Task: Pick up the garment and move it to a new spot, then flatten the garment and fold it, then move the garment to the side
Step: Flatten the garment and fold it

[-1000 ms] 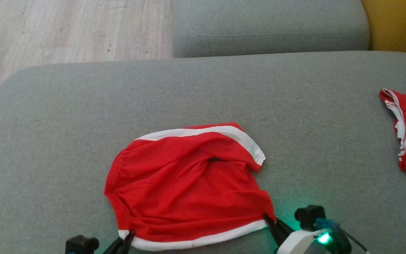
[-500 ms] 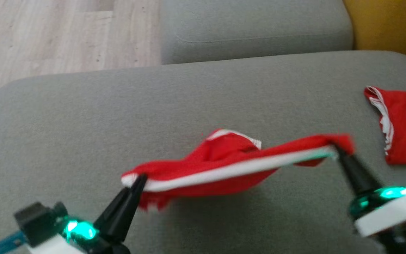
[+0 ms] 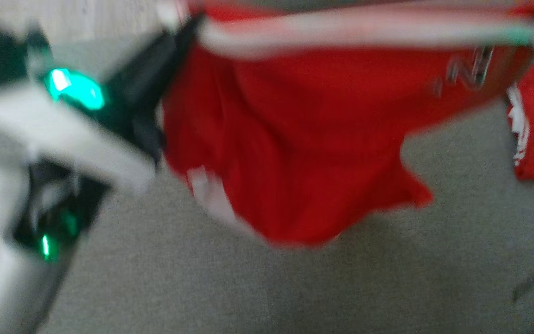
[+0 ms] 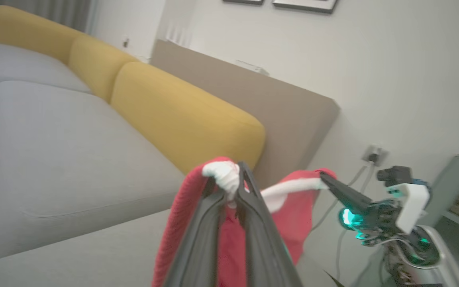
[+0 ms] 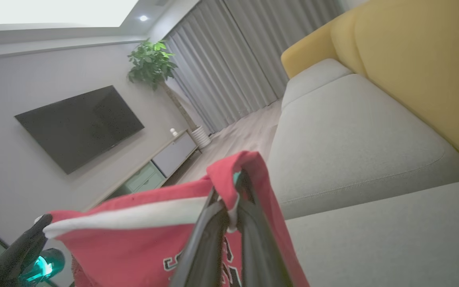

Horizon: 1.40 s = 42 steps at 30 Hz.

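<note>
The left fingers (image 4: pixel 263 243) and right fingers (image 5: pixel 203 247) each clamp the red garment (image 3: pixel 304 139) aloft over the sofa (image 3: pixel 202 287). Pickup looks done, but placing, flattening, folding and setting aside remain.

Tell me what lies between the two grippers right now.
The red garment: its white-trimmed edge is stretched from the left gripper to the right gripper, each shut on one end. The left wrist view shows it plainly; the right wrist view agrees.
</note>
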Tool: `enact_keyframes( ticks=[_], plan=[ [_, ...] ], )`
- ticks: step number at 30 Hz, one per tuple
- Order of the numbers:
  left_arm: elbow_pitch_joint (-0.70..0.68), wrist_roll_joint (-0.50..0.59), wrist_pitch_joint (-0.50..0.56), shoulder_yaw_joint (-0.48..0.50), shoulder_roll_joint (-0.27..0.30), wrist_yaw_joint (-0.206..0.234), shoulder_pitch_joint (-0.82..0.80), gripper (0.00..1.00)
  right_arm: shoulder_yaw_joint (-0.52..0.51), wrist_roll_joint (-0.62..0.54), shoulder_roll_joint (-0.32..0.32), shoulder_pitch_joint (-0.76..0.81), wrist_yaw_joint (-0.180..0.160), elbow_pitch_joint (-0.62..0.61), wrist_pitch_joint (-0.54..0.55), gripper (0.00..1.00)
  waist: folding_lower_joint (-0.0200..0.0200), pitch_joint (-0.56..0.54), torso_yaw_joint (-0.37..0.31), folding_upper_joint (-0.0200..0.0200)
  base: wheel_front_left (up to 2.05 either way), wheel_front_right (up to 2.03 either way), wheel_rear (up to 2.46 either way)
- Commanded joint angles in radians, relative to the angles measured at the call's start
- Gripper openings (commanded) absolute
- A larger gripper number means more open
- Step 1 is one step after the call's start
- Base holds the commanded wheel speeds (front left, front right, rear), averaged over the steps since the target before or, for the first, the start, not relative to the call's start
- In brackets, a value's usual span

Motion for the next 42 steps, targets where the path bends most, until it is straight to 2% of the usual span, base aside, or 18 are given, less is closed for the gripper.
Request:
enact_keyframes(
  ticks=[1,5,8,11,15,19,23,24,28,33,37,40,42],
  plan=[
    [0.040,0.034,0.005,0.059,0.016,-0.001,-0.109,0.00,0.003,-0.003,-0.004,-0.118,-0.001,0.036,-0.005,0.00,-0.0003,0.093,-0.005,0.0000,0.00,0.00,0.00],
    [0.331,0.145,-0.072,0.054,-0.047,-0.025,-0.354,0.00,-0.019,-0.069,-0.004,-0.452,-0.001,0.357,-0.118,0.00,-0.0003,0.168,-0.008,0.0000,0.00,0.00,0.00],
    [0.536,0.216,-0.208,0.059,-0.114,-0.066,-0.505,0.00,-0.016,-0.131,-0.004,-0.673,-0.001,0.594,-0.253,0.00,-0.0003,0.212,-0.010,0.0000,0.00,0.00,0.00],
    [0.713,0.308,-0.340,0.045,-0.142,-0.095,-0.619,0.00,-0.017,-0.185,-0.004,-0.827,-0.001,0.812,-0.392,0.00,-0.0003,0.259,-0.010,0.0000,0.00,0.00,0.00],
    [0.886,0.353,-0.467,0.019,-0.180,-0.128,-0.652,0.00,-0.002,-0.221,-0.004,-0.896,-0.001,1.039,-0.528,0.00,-0.0003,0.291,-0.006,0.0000,0.00,0.00,0.00],
    [0.954,0.374,-0.533,-0.041,-0.178,-0.155,-0.536,0.00,0.058,-0.222,-0.003,-0.778,-0.001,1.126,-0.586,0.00,-0.0003,0.272,0.006,0.0000,0.00,0.00,0.00],
    [0.929,0.351,-0.555,-0.095,-0.154,-0.164,-0.290,0.00,0.122,-0.172,-0.003,-0.532,-0.001,1.089,-0.572,0.00,-0.0003,0.211,0.012,0.0000,0.00,0.00,0.00],
    [0.929,0.351,-0.555,-0.095,-0.154,-0.164,-0.290,0.00,0.122,-0.172,-0.003,-0.532,-0.001,1.089,-0.572,0.00,-0.0003,0.211,0.012,0.0000,0.00,0.00,0.00],
    [0.831,0.306,-0.564,-0.118,-0.130,-0.145,-0.011,0.00,0.132,-0.136,-0.003,-0.237,-0.001,0.945,-0.532,0.00,-0.0003,0.152,0.027,0.0000,0.00,0.00,0.00],
    [0.649,0.261,-0.571,-0.158,-0.124,-0.075,0.321,0.00,0.070,-0.103,-0.003,0.163,-0.001,0.667,-0.473,0.00,-0.0003,0.072,0.054,0.0000,0.00,0.00,0.00],
    [0.502,0.258,-0.572,-0.187,-0.103,0.011,0.530,0.00,-0.007,-0.078,-0.003,0.468,-0.001,0.430,-0.423,0.00,-0.0003,0.031,0.075,0.0000,0.00,0.00,0.00],
    [0.393,0.234,-0.564,-0.200,-0.098,0.051,0.641,0.00,-0.044,-0.029,-0.003,0.635,-0.001,0.279,-0.394,0.00,-0.0003,0.022,0.085,0.0000,0.00,0.00,0.00],
    [0.331,0.215,-0.558,-0.200,-0.100,0.063,0.674,0.00,-0.064,-0.001,-0.003,0.678,-0.001,0.204,-0.384,0.00,-0.0003,0.026,0.087,0.0000,0.00,0.00,0.00]
  ],
)
